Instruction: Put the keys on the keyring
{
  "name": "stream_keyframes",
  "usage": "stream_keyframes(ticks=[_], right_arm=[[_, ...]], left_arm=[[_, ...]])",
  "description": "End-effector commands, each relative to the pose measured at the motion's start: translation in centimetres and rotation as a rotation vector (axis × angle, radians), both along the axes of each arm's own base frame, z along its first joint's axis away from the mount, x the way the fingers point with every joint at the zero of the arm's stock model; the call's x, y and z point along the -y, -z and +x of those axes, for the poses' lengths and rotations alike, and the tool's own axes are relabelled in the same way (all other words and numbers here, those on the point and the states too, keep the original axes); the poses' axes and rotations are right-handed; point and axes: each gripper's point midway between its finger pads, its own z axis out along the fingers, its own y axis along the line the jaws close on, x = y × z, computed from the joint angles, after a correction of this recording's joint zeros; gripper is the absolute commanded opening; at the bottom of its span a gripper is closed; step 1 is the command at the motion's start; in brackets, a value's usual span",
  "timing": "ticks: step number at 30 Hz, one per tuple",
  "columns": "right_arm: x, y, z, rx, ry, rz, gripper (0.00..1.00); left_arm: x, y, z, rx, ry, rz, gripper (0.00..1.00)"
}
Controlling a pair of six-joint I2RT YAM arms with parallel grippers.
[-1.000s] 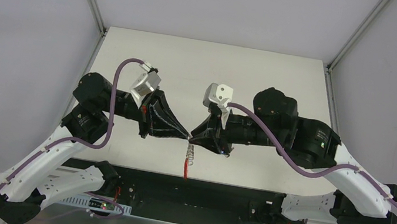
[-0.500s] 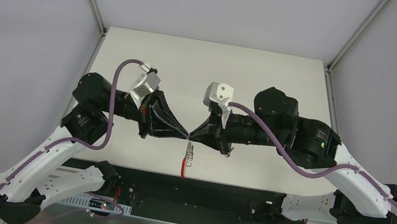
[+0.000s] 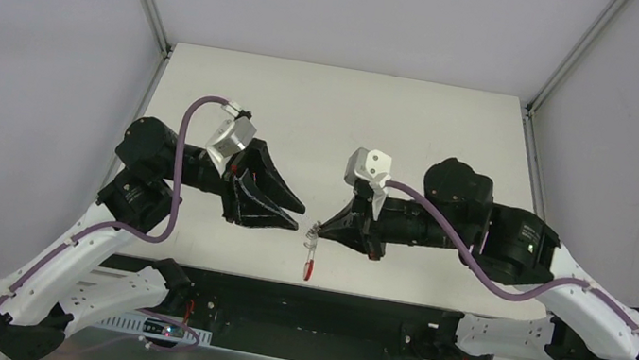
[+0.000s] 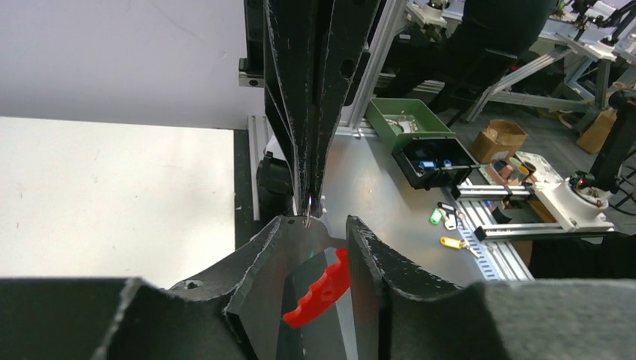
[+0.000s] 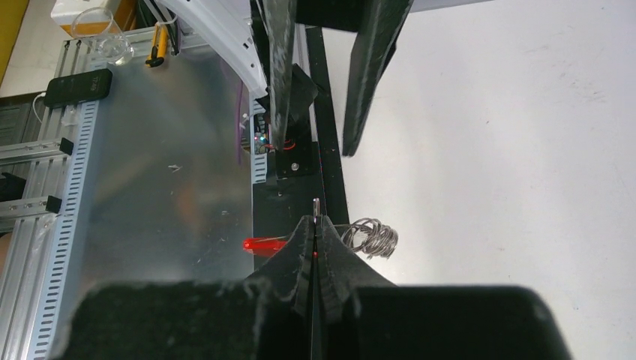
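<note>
The keyring hangs in the air between the two arms, in front of the table's near edge. My right gripper (image 3: 318,230) is shut on its bunch of silver wire rings (image 5: 371,238), and a thin metal edge pokes out past the closed tips (image 5: 315,223). The red curved strip (image 3: 309,265) dangles below them. My left gripper (image 3: 300,219) stands open just left of the rings with nothing between its fingers. In the left wrist view the red strip (image 4: 319,289) shows through the gap of the open jaws (image 4: 321,225). Any keys on the keyring are out of view.
The white table (image 3: 343,126) lies behind the grippers. Below them run the black base rail (image 3: 297,306) and a metal bench (image 5: 172,172). Off to the side, a green bin (image 4: 409,124) and loose tagged keys (image 4: 450,241) sit on that bench.
My left gripper has opened and let go of the rings. The right arm has drawn back to the right with the keyring, so a gap has opened between the two grippers.
</note>
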Motion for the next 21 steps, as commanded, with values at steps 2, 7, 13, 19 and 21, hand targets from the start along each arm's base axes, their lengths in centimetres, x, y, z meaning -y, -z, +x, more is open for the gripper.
stream_keyframes(ticks=[2, 7, 13, 19, 21], right_arm=[[2.2, -1.9, -0.3, 0.013, 0.028, 0.097, 0.0], [4.1, -0.7, -0.1, -0.005, 0.092, 0.091, 0.0], [6.5, 1.2, 1.3, -0.045, 0.24, 0.058, 0.0], [9.1, 3.4, 2.2, -0.104, 0.379, 0.004, 0.0], [9.9, 3.5, 2.5, -0.109, 0.416, 0.013, 0.0]], left_arm=[[0.0, -1.4, 0.2, 0.055, -0.016, -0.037, 0.37], [1.4, 0.6, 2.9, -0.016, -0.089, 0.027, 0.41], [3.7, 6.8, 7.7, -0.14, -0.204, 0.178, 0.48], [6.3, 14.6, 11.7, -0.284, -0.255, 0.354, 0.52], [7.3, 16.7, 12.4, -0.319, -0.255, 0.404, 0.52]])
